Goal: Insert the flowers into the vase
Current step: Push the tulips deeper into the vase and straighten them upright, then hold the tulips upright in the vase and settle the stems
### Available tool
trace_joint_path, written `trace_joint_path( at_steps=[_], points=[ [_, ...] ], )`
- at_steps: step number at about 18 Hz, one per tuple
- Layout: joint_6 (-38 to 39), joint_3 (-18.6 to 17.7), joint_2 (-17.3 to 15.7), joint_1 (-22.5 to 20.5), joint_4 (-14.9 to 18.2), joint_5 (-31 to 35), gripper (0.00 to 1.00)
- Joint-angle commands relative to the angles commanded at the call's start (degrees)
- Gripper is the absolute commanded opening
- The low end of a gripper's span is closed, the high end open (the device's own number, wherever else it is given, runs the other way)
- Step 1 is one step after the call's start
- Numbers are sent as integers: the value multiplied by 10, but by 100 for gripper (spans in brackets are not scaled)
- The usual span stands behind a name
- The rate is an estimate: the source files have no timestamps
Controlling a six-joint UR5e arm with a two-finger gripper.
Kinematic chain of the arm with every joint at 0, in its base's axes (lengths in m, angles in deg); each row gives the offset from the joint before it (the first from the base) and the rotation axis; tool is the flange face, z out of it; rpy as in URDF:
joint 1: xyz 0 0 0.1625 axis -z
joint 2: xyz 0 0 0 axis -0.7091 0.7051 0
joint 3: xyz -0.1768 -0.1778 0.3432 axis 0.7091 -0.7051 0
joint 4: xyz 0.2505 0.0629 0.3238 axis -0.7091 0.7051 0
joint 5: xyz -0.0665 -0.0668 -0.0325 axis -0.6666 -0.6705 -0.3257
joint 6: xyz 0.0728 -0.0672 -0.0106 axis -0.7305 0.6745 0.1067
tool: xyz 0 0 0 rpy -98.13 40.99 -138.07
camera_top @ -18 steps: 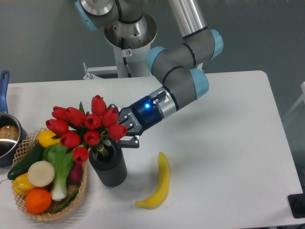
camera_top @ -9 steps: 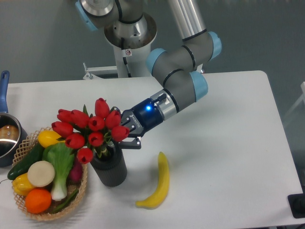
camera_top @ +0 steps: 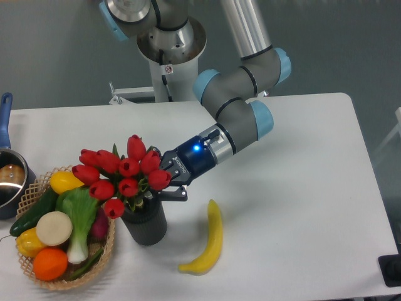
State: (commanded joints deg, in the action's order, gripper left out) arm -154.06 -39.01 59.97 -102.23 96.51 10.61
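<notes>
The flowers (camera_top: pixel 123 172), a bunch of red tulip buds with dark green leaves, stand with their stems down in the vase (camera_top: pixel 146 225), a dark grey cylinder near the table's front left. My gripper (camera_top: pixel 164 185) reaches in from the right at the level of the vase's mouth, its black fingers around the base of the bunch just under the buds. The buds and leaves hide the fingertips and the stems, so the frame does not show whether the fingers still press on the bunch.
A woven basket (camera_top: pixel 103 260) full of vegetables and fruit touches the vase's left side. A yellow banana (camera_top: pixel 209 241) lies just right of the vase. A pot with a blue handle (camera_top: pixel 6 175) sits at the left table edge. The robot's base (camera_top: pixel 169 56) stands at the back.
The gripper has moved down and slightly right, lowering the bunch deeper into the vase. The buds now sit closer to the vase's rim.
</notes>
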Motion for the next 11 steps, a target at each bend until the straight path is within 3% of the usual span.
trace_joint_path(
  at_steps=[8, 11],
  points=[
    [-6, -3, 0, -2, 0, 1, 43],
    [-5, -6, -1, -3, 0, 0, 43]
  ],
)
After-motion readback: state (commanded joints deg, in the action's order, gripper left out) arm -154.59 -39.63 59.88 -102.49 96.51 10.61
